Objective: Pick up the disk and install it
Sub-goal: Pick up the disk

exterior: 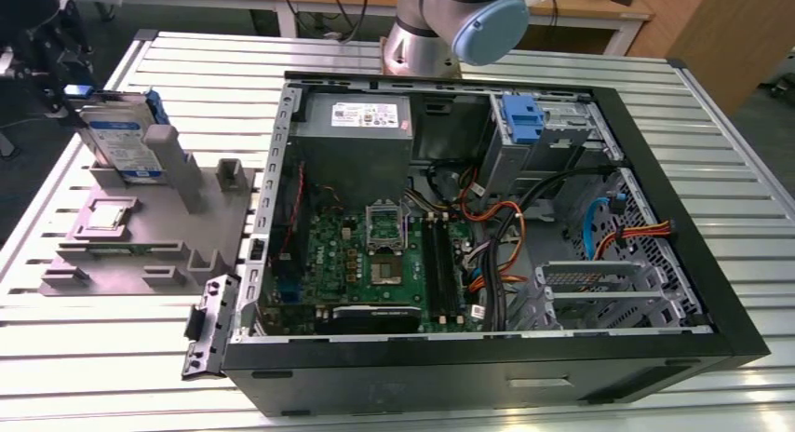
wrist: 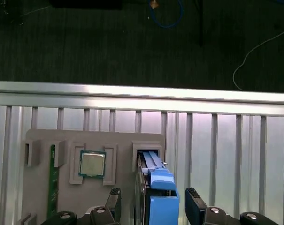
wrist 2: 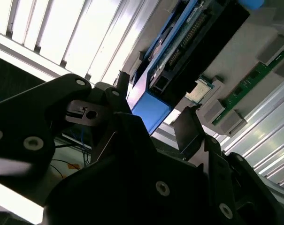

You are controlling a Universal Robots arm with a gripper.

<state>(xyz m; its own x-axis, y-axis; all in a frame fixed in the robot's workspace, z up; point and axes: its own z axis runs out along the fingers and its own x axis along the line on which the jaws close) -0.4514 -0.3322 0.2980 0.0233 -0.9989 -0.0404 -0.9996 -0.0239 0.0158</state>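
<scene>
**Blue-railed hard drive standing between the gripper's open jaws**

We saw the task's disk, a flat silver-grey hard drive with a white-and-blue label and blue plastic side rails. It stood on edge in a slot of a grey plastic fixture plate. That plate lay on a slatted aluminium table, to the exterior view's left of an open black computer case, and the disk and the case were well apart. In the first wrist view, a square silver processor chip sat in its own pocket on the same plate, beside the disk's slot. A green memory stick lay beyond the chip.

The black two-fingered gripper hung directly over the disk's upper edge. Its jaws stood wide, with one finger on each broad side of the drive. In both wrist views we could see gaps between the fingers and the blue rail, so nothing was held.

We judged the step in hand to be the grasp. To do it well, the gripper needed the drive centred between its fingers and the pads square to the flat faces. It also needed to sit low enough to bear on the metal body rather than only on the plastic rail. An uneven closing could have tipped the drive in its slot or shifted the plate.
</scene>
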